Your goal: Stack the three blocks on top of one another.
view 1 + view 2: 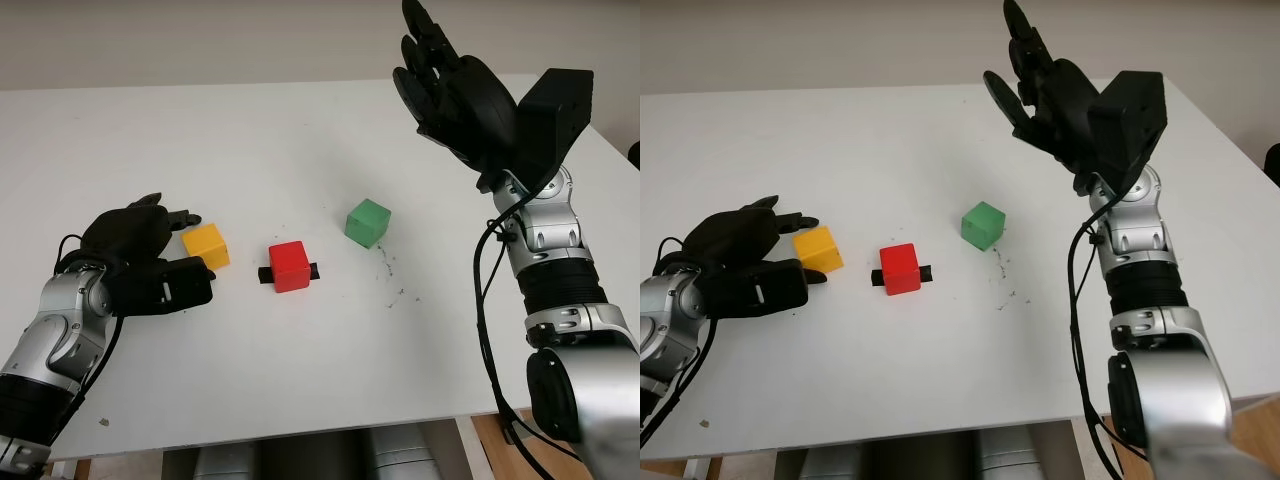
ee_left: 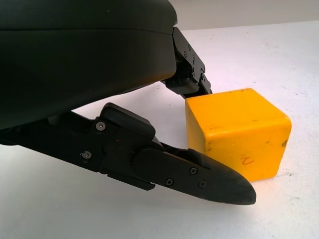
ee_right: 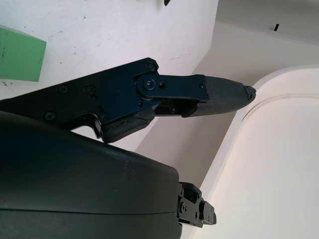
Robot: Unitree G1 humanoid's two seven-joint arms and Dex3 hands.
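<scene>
Bare table (image 1: pixel 300 140) surrounds the well-spaced yellow block (image 1: pixel 206 246), red block (image 1: pixel 290 266) and green block (image 1: pixel 368 222).

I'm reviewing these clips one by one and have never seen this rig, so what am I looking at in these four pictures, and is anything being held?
This is a humanoid robot with two arms, each ending in a black three-finger hand. The two wide pictures come from a stereo camera on its head, looking down at a white table. The other two come from cameras at the wrists, very close to each hand.

On the table lie three separate blocks in a loose row: a yellow block, a red block sitting on a small black piece, and a green block. None is stacked yet.

The left hand is low over the table right beside the yellow block, fingers on either side of it; whether they already grip it I cannot tell. The right hand is raised above the table's far side, open, holding nothing.
</scene>
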